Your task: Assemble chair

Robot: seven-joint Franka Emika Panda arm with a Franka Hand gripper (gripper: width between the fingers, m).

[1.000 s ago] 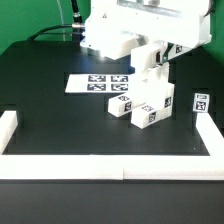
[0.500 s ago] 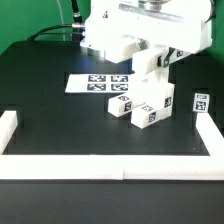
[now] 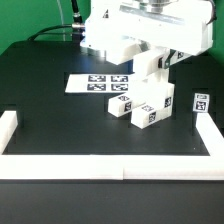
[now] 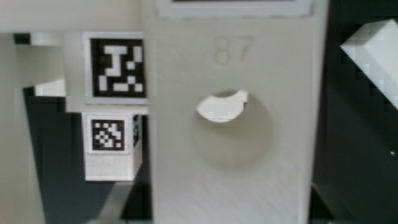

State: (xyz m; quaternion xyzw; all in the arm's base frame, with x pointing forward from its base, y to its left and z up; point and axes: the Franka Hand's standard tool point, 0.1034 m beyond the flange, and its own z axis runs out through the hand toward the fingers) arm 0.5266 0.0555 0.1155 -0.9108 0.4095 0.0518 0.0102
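Note:
My gripper [image 3: 153,60] is shut on a flat white chair piece [image 3: 150,72] and holds it roughly level just above a cluster of white chair blocks [image 3: 148,108] with black-and-white tags. In the wrist view the held piece [image 4: 231,140] fills the middle, with a round hole and the number 87. The gripper [image 4: 231,212] clamps it, and the fingers show only as dark edges beside it. Two tagged chair blocks [image 4: 112,100] show behind the held piece.
The marker board [image 3: 95,83] lies flat behind the cluster. A small tagged white piece [image 3: 201,102] stands at the exterior view's right. Low white border rails [image 3: 110,165] run along the front and both sides of the black table.
The gripper and the held piece have shifted only slightly over the cluster. The blocks on the table have not moved.

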